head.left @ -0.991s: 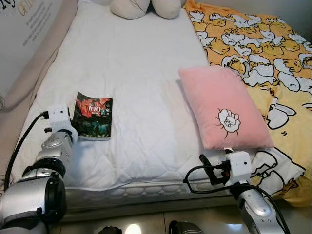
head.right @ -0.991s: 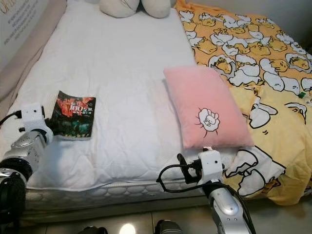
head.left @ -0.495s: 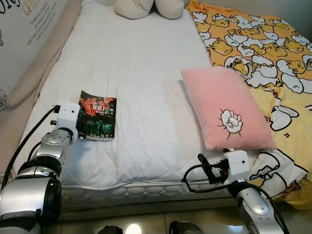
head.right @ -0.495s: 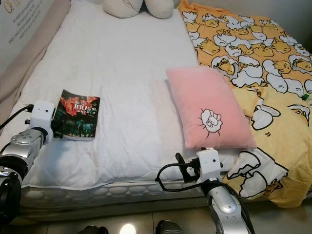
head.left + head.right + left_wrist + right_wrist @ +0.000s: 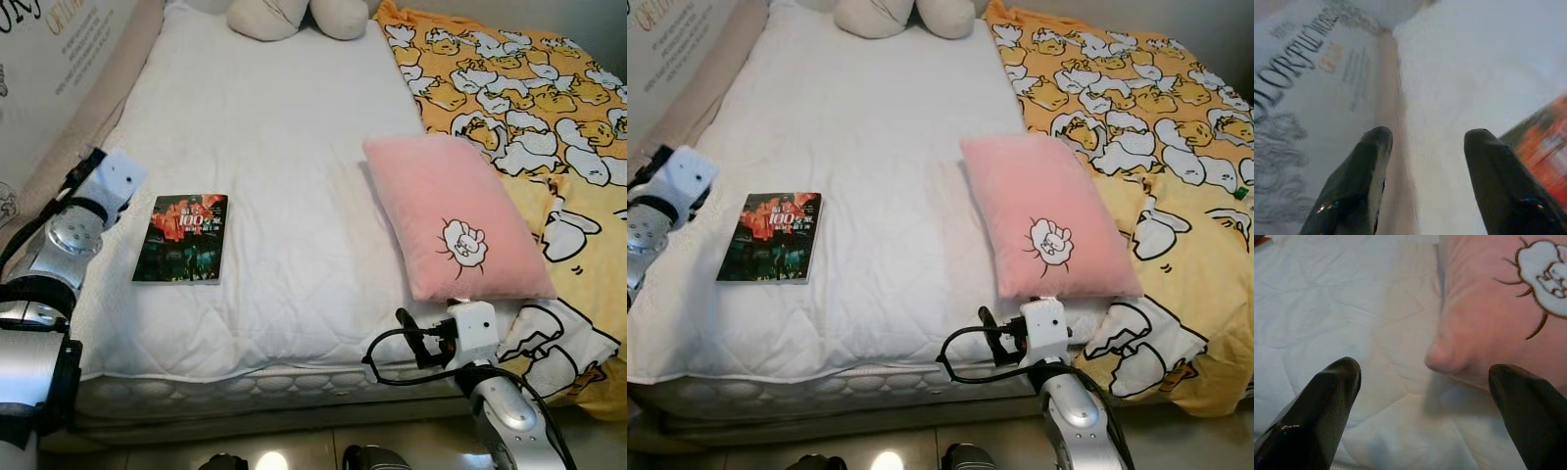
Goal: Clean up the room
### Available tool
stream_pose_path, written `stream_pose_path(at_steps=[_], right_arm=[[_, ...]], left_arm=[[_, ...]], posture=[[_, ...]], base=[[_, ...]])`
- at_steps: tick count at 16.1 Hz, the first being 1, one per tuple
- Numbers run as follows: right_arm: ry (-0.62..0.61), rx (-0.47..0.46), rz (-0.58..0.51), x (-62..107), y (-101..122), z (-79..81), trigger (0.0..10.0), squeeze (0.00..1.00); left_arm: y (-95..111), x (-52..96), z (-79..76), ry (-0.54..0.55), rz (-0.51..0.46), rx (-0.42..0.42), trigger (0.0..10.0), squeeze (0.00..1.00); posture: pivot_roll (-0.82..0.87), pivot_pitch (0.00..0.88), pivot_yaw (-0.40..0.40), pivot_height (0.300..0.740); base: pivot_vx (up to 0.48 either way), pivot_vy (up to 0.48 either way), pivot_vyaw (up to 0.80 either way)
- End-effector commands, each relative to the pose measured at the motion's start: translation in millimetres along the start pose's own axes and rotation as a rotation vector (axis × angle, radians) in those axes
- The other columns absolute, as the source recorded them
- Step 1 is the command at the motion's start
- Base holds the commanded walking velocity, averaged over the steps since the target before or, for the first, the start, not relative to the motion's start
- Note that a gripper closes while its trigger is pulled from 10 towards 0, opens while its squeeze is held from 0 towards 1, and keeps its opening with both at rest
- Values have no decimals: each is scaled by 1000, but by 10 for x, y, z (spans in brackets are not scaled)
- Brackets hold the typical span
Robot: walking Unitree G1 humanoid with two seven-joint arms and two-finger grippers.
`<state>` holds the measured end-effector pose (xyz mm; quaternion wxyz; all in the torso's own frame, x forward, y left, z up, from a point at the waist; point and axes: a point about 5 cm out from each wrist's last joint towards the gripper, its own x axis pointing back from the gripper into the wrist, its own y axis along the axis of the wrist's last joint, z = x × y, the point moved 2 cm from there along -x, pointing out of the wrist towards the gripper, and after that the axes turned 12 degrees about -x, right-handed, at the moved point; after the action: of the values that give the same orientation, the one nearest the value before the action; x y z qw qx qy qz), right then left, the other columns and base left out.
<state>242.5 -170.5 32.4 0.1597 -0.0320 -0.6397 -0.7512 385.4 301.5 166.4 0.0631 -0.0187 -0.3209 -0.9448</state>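
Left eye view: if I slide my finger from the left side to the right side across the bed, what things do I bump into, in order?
Left tool → book → pink pillow → yellow duck blanket.

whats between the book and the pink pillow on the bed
Nothing: only bare white mattress cover lies between the book and the pink pillow, seen in both eye views.

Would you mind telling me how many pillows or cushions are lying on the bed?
1: a pink pillow near the foot beside the yellow duvet, not counting the two legs of a cream plush toy at the head, cut off by the frame; more may lie beyond.
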Motion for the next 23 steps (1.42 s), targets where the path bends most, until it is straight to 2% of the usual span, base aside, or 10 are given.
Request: stream_pose_path(at_steps=[1,2,3,6,7,8,11,12,13,23], right_arm=[[-28,2,-29,-35,54,-45,10000,0],[-41,5,-52,-56,99,-52,10000,0],[-62,5,-99,-86,192,-68,10000,0],[-178,65,-320,-68,643,-197,10000,0],[-181,58,-345,-58,689,-208,10000,1000],[-189,-1,-328,-39,603,-253,10000,1000],[-200,3,-315,-90,553,-241,10000,1000],[-191,12,-321,-136,572,-208,10000,1000],[-184,21,-324,-170,583,-186,10000,1000],[-162,-1,-328,-154,525,-220,10000,1000]], left_arm=[[103,9,-237,-86,-89,275,10000,1000],[150,46,-493,-151,-126,370,10000,78],[254,156,-864,-222,-207,453,10000,0],[330,526,-1356,-109,-211,816,10000,0],[335,609,-1450,-101,-195,835,10000,722],[332,727,-1574,-107,-196,806,10000,1000],[404,702,-1520,-142,-255,772,10000,1000],[483,700,-1512,-166,-280,760,10000,318],[527,695,-1512,-180,-284,758,10000,0],[703,799,-1588,-196,-309,762,10000,0]], posture=[[-247,20,-8,740],[-242,12,1,740],[-232,4,4,740],[-201,0,12,740],[-194,0,11,740],[-176,0,9,740],[-169,0,12,740],[-173,0,16,740],[-177,0,19,740],[-196,0,35,740]], base=[[0,0,0],[0,0,0],[0,0,0],[94,-267,0],[281,-386,0],[326,-349,0],[341,-332,0],[368,-304,0],[368,-307,0],[364,-308,0]])
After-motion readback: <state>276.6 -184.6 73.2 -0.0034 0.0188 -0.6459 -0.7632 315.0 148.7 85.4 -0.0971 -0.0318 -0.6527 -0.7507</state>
